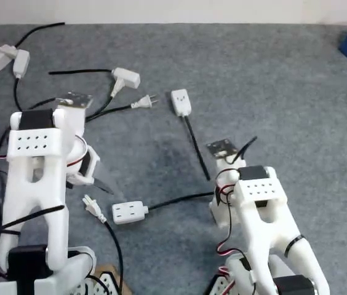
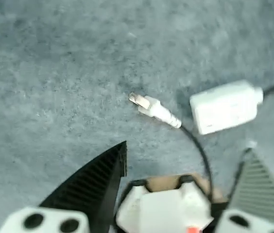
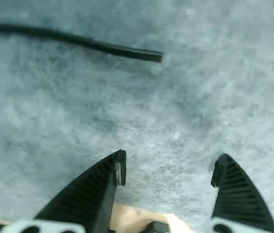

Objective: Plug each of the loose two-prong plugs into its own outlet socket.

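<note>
**Loose plug on the felt, ahead of the open left gripper**

A white two-prong plug (image 2: pixel 154 109) lies flat on the grey felt (image 2: pixel 54 73), touching nothing else. Its prongs point away from a white outlet block (image 2: pixel 226 107), which sits just beside the plug's cord end with a narrow strip of felt between them. The plug's black cord (image 2: pixel 200 155) curves back from the plug and passes between the gripper's two fingers, nearer the grey finger (image 2: pixel 253 184) than the black finger (image 2: pixel 95 179). The left gripper (image 2: pixel 187 149) is spread wide and holds nothing. The plug lies beyond its fingertips, roughly between the lines of the two fingers.
</note>
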{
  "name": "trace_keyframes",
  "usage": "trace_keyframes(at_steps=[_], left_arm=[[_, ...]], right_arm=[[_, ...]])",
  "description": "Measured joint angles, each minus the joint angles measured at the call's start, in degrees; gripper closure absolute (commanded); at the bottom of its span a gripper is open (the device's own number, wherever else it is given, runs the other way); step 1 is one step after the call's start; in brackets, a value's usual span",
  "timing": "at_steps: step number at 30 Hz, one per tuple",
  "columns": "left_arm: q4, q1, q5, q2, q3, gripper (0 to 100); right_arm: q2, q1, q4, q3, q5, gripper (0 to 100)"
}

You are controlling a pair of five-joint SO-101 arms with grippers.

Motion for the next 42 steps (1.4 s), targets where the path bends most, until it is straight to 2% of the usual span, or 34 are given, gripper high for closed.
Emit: trace_keyframes(at_steps=[7, 11, 15, 19, 24, 30, 35, 42], left_arm=[[-0.4, 1.1, 20.9, 0.7, 1.8, 66], [-0.4, 6.5, 24.2, 0.7, 5.5, 66], [-1.9, 12.2, 24.5, 0.7, 11.5, 66], [-6.8, 12.4, 24.5, 0.7, 15.6, 66], [-11.6, 8.3, 24.3, 0.7, 18.3, 66], [-16.1, 1.4, 15.9, 0.7, 22.2, 66], [-17.1, -1.7, 11.9, 0.7, 26.2, 66], [-26.0, -4.0, 10.4, 0.3, 31.4, 66]], right_arm=[[0.0, -0.1, -1.2, 0.0, -3.9, 71.7], [0.0, -0.1, -1.2, 0.0, -3.9, 71.7], [0.0, -0.1, -1.2, 0.0, -3.9, 71.7], [0.0, -0.1, -1.2, 0.3, -3.9, 71.7], [0.0, -0.1, -1.2, 0.3, -3.9, 71.7], [0.0, -0.1, -1.2, 0.3, -3.9, 71.7], [0.0, -0.1, -1.2, 0.3, -3.9, 71.7], [0.0, -0.1, -1.2, 0.3, -3.9, 71.7]])
